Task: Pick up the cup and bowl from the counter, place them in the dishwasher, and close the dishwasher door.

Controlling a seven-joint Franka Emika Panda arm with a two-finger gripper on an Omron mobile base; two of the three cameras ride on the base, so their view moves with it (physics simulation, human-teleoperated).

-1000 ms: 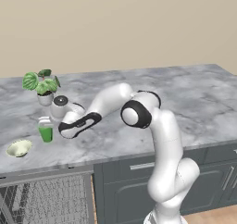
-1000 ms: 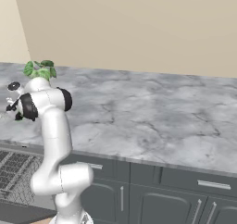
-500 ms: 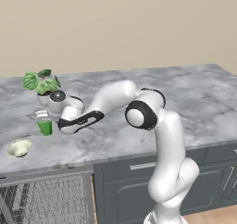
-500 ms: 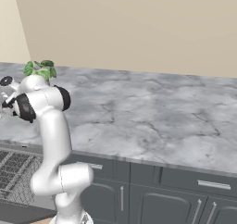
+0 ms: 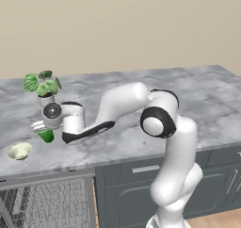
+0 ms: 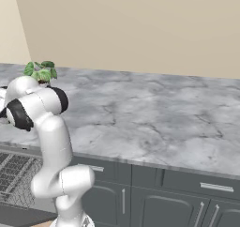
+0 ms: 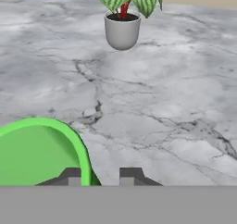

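1. Near the left end of the counter (image 5: 141, 88), the cup (image 5: 46, 134) is bright green and tilted, with the gripper (image 5: 41, 126) right at its rim.
2. From the hand view, the cup's (image 7: 41, 151) green wall runs up between the two dark finger tips (image 7: 70, 175), one tip inside the rim and the other outside it, so the gripper (image 7: 99, 176) straddles the wall; whether the tips actually press on it I cannot tell.
3. The cup looks a little above the marble in the left base view, and its rim is partly hidden by the hand.
4. The bowl (image 5: 19, 151), pale and shallow, sits on the counter just beside the cup, closer to the front edge and to the left.
5. Behind the cup stands a potted plant (image 5: 44, 86) in a white pot, also clear in the hand view (image 7: 122, 15) and at the far left of the right base view (image 6: 41, 71).
6. Below the front edge, the dishwasher (image 5: 44, 206) is open, its grey wire rack (image 6: 13, 180) showing under the counter (image 6: 140, 113).
7. To the right of it run dark grey cabinets (image 5: 127, 194) with silver handles.
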